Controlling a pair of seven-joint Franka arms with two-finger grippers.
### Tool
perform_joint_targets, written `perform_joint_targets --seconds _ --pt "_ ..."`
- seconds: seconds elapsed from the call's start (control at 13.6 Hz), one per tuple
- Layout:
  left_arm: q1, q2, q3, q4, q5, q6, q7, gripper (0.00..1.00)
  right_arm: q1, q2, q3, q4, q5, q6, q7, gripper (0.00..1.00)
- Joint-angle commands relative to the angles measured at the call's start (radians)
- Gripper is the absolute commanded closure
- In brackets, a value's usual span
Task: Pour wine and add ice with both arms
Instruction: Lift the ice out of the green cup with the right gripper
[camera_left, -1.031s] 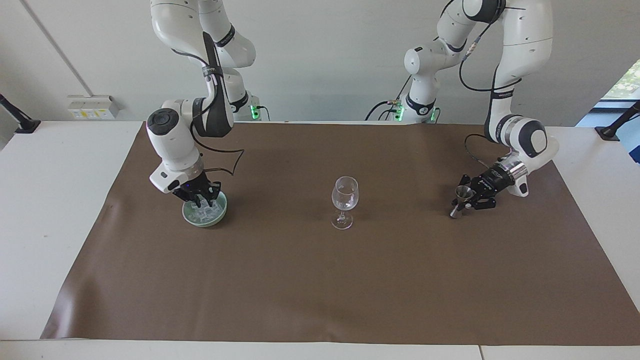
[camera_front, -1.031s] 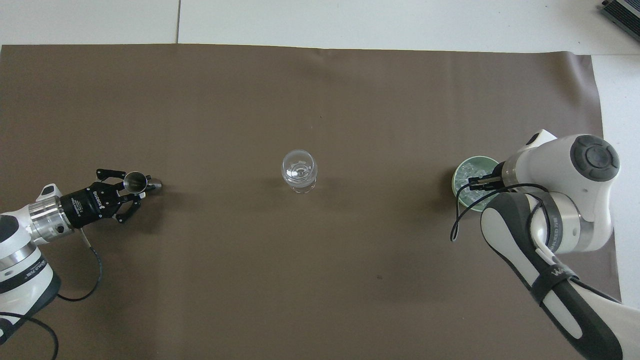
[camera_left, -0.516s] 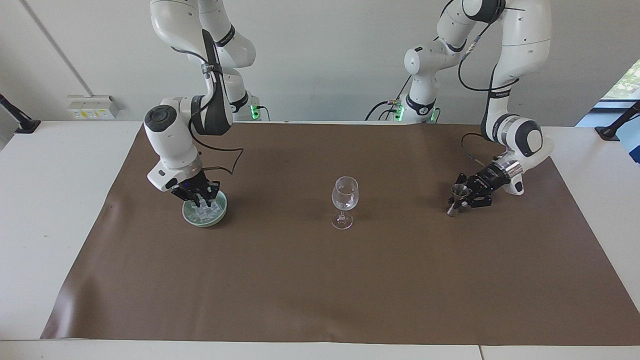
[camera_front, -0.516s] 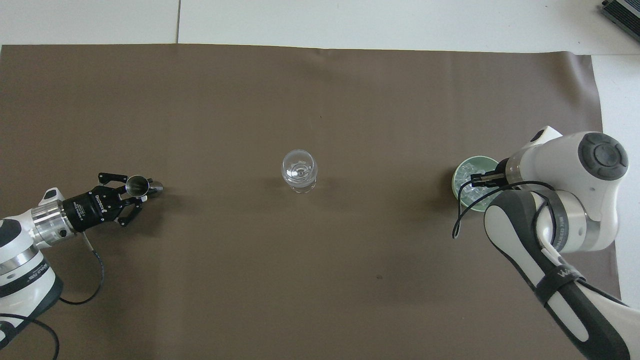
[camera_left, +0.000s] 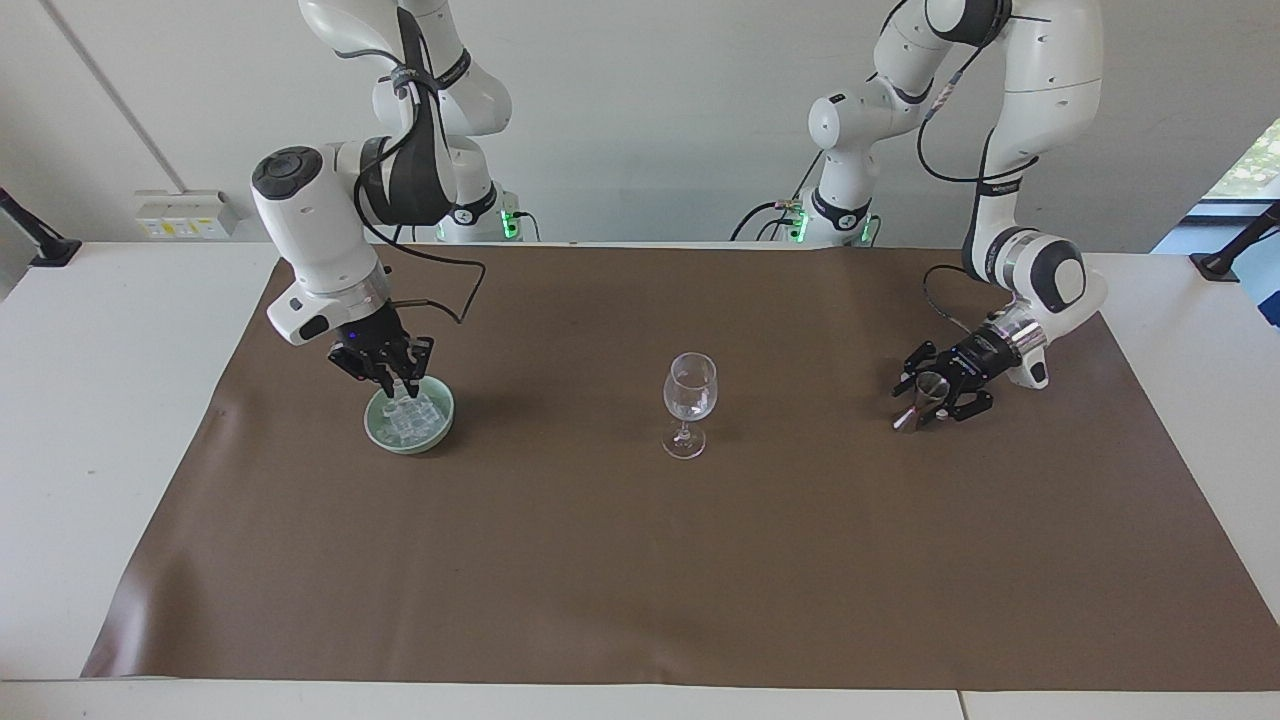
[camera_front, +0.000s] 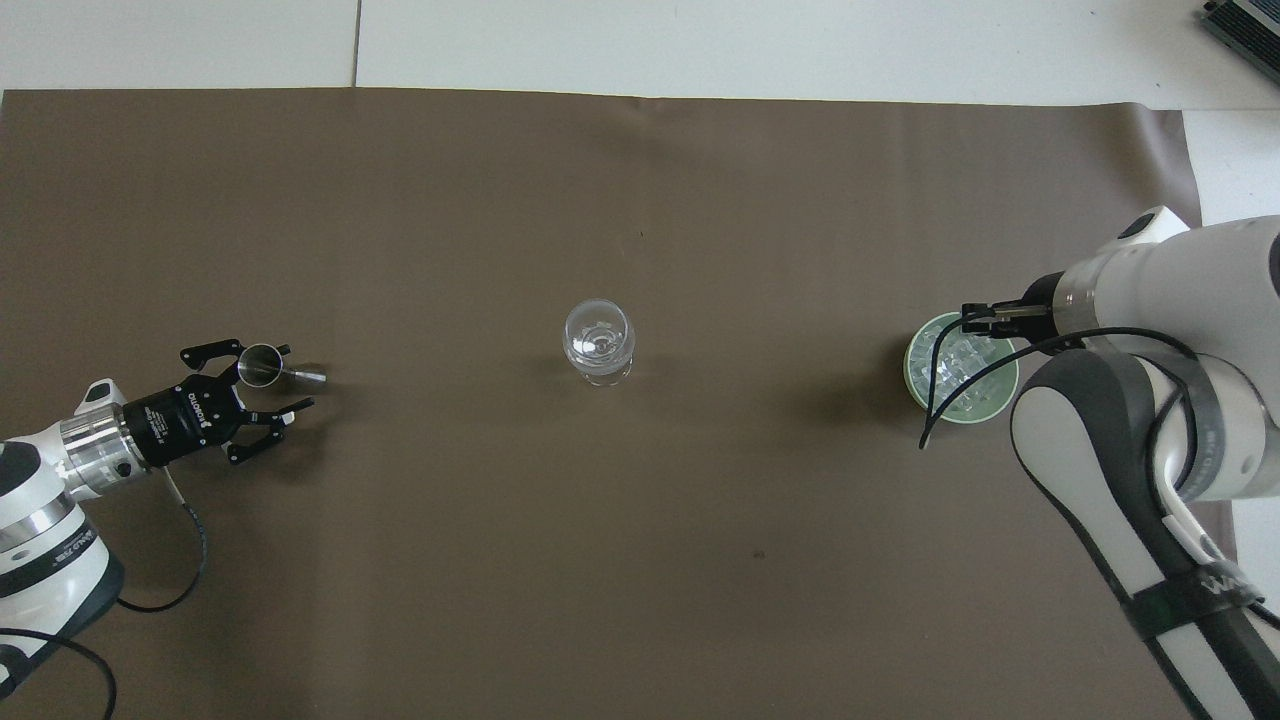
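Left gripper has spread wide, letting go of the small steel measuring cup.
Right gripper, closed, lifts from pale green ice bowl; whether it carries a cube, cannot tell. Stemmed clear wine glass awaits ice.

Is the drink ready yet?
Not yet. The jigger stands on the mat, the left end effector open beside it, so pouring looks done. The right end effector hangs shut over the green bowl of ice. No ice shows in the glass.
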Motion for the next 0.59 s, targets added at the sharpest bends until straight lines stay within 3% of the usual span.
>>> perform_joint_targets --seconds 0.0,0.29,0.52 --pt "0.004 -0.033 0.004 -0.013 0.026 0.007 0.016 0.00 0.001 0.037 0.076 0.118 0.017 -0.061 0.147 1.00" --pt "0.037 -0.044 0.004 0.085 0.309 -0.010 -0.042 0.00 0.004 0.083 0.204 0.223 0.078 -0.044 0.403 1.00" --pt "0.061 -0.059 0.007 0.203 0.597 -0.086 -0.136 0.00 0.043 0.137 0.302 0.317 0.073 -0.035 0.627 1.00"
